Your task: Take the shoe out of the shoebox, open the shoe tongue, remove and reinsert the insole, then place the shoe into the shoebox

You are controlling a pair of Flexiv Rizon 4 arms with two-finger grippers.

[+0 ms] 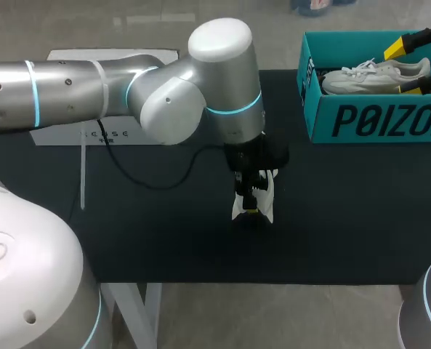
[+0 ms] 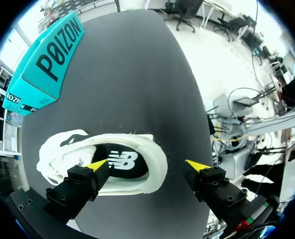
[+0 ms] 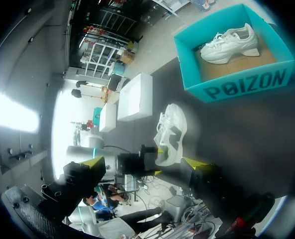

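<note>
Attention is given first to the head view. A white lace-up trainer (image 1: 268,202) is seen lying on the black table (image 1: 164,233), directly under the left tool (image 1: 252,206), by which most of it is hidden. The right tool (image 1: 403,69) is held well apart from that trainer, over an open teal cardboard shoebox (image 1: 375,120) in which a second white trainer (image 1: 368,75) is laid.

In the left wrist view the left tool (image 2: 146,165) is shown spread wide and holding nothing. The trainer on the table lies beneath it, its long axis running roughly along the line from one finger to the other. The laced toe end is beyond one finger and the heel is between the two. One yellow tip is placed over the trainer's mouth, above the black insole (image 2: 130,167); whether the insole is touched cannot be told. The other tip stands clear beyond the heel.

In the right wrist view the right tool (image 3: 143,162) is likewise shown wide and empty, with shoebox and table trainer both well ahead of it. The left arm is judged the nearer, so the insole pull is expected to fall to it, once its fingers are narrowed onto the insole's edge.
</note>
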